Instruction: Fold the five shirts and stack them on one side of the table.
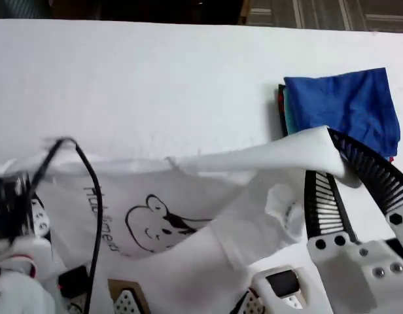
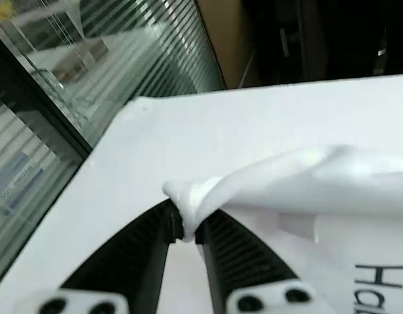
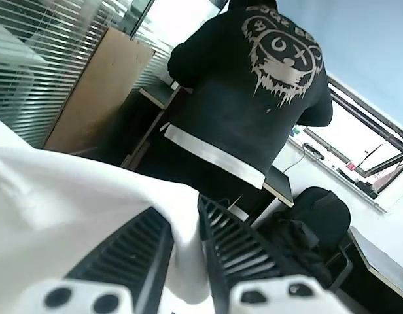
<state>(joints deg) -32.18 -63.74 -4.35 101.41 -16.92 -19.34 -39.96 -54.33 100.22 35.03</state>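
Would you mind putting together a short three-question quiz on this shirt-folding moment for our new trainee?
1. True or false: the white shirt lies flat, with no gripper touching it.
2. What colour is the folded shirt resting on the table? A red, B blue, C yellow.
3. Fill in the gap: the left gripper and the right gripper are both shut on the ___.

Key: 1 false; 2 B; 3 white shirt.
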